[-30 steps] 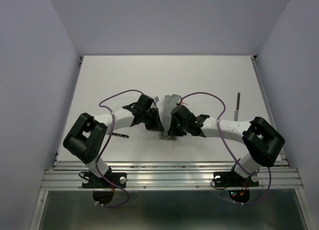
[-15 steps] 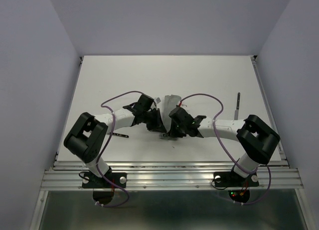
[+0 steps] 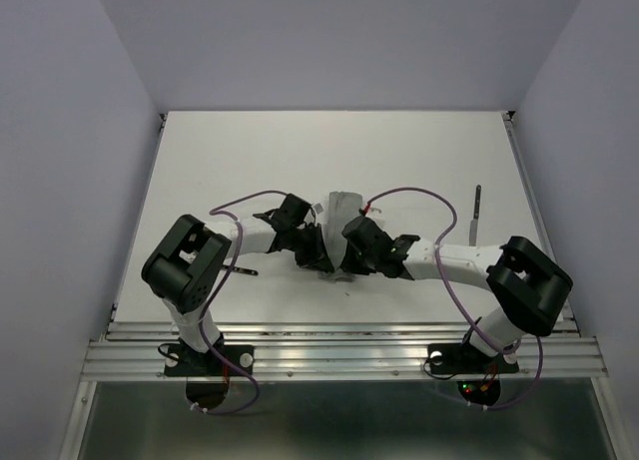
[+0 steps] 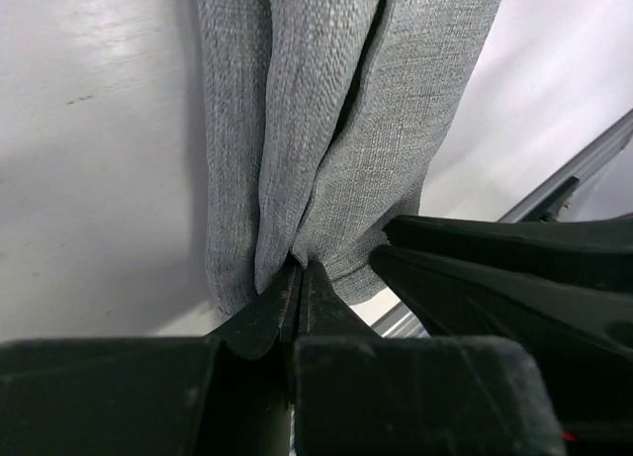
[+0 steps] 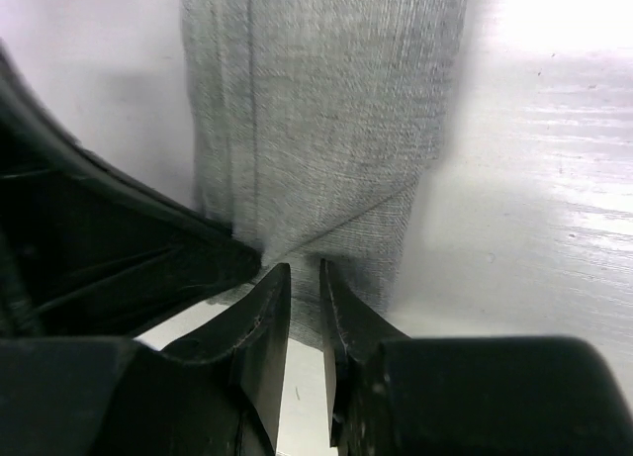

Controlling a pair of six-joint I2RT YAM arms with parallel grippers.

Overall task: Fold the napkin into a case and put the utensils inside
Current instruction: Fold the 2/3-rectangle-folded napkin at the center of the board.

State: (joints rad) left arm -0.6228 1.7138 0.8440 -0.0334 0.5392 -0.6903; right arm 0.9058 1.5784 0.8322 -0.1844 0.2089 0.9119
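The napkin (image 4: 336,110) looks soft and limp, best pinched at its near edge, where the left fingers (image 4: 265,313) clamp it, the right fingers (image 5: 262,322) barely parted.

Bright, even overhead light; glare bleaches the table (image 5: 564,41) in the right wrist view, which is softly blurred.

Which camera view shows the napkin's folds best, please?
Left wrist: the napkin fills it, sharply focused, its edge pinched in the left tool. Right wrist shows it blurred; the top view shows only a small scrap.
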